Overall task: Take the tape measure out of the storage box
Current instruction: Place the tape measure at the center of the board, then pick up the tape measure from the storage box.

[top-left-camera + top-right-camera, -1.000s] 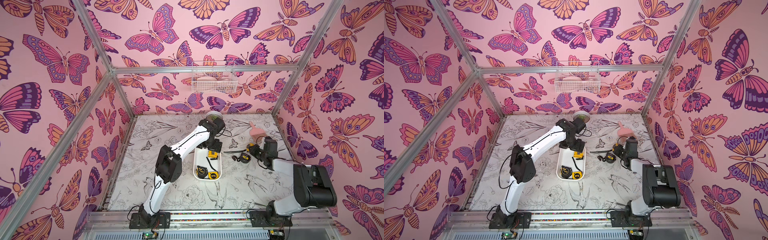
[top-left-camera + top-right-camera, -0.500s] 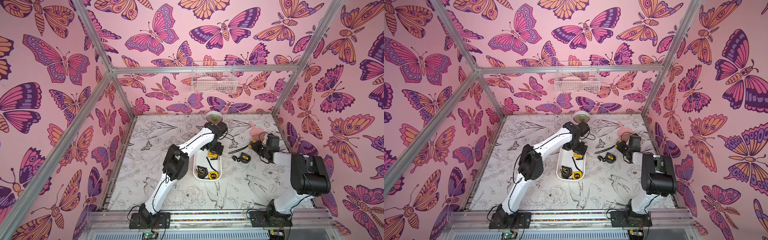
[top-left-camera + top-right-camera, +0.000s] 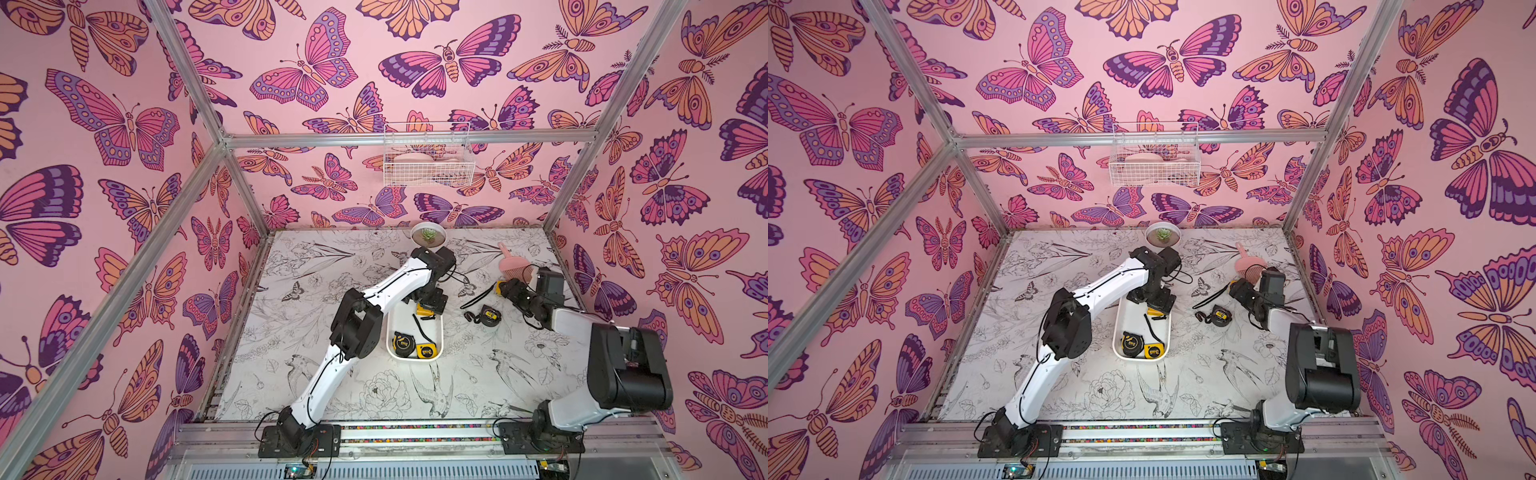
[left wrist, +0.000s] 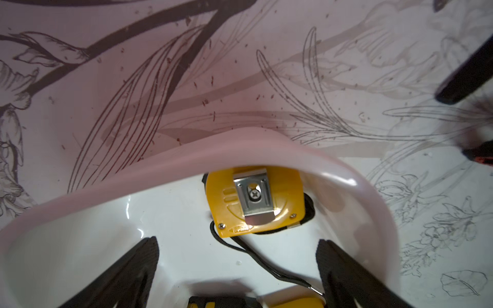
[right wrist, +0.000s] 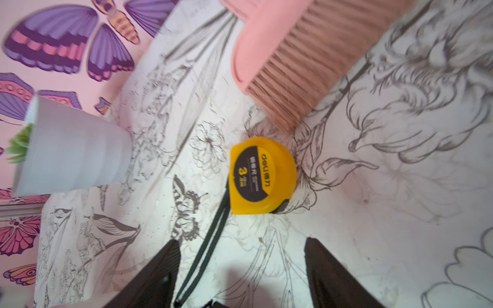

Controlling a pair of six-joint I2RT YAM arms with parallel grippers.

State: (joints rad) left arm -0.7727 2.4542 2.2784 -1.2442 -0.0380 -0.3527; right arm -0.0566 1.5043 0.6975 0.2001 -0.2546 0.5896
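The storage box [image 3: 399, 322] [image 3: 1129, 318] is a shallow white tub at the table's middle. Two tape measures [image 3: 402, 343] [image 3: 425, 351] lie at its near end. At its far end lies a yellow tape measure [image 4: 256, 200], belt clip up. My left gripper [image 4: 237, 241] [image 3: 430, 301] hangs open just above it, touching nothing. My right gripper [image 5: 241, 241] [image 3: 505, 286] is open over the table at the right. Another yellow tape measure [image 5: 262, 176] lies free ahead of it, its black strap [image 5: 210, 240] running between the fingers.
A black and yellow tape measure [image 3: 488, 314] lies on the table between box and right arm. A pink brush [image 5: 293, 66] [image 3: 513, 266] sits just beyond the right gripper. A white plant pot [image 3: 428, 236] stands at the back. A wire basket [image 3: 428, 160] hangs on the wall.
My right gripper went from shut to open and let the yellow tape measure go onto the table by the pink brush. The left gripper stayed open over the box's far end.
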